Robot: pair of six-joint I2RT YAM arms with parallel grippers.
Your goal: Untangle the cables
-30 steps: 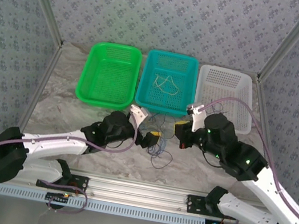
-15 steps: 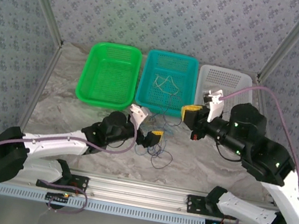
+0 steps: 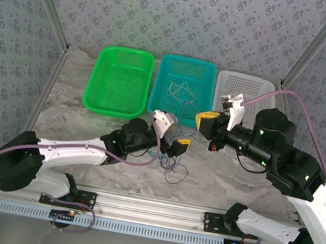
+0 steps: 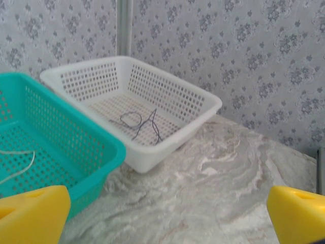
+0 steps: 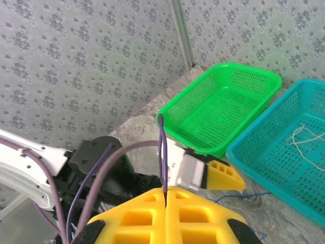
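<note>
A loose tangle of thin blue and white cables lies on the marble table in front of the teal basket. My right gripper hangs above the table, right of the tangle. Its yellow jaws are shut on a thin purple-blue cable, which loops up out of the pinch of the right gripper. My left gripper is well above the tangle, open, with nothing between its yellow fingertips. A white cable lies in the teal basket and a dark cable in the white basket.
Three baskets stand in a row at the back: green, teal and white. Patterned walls and metal posts close in both sides. The left arm's thick purple-grey hose crosses the right wrist view.
My right gripper has risen and moved back and right, still shut. My left arm has reached forward and right, bringing its open gripper over the tangle.
</note>
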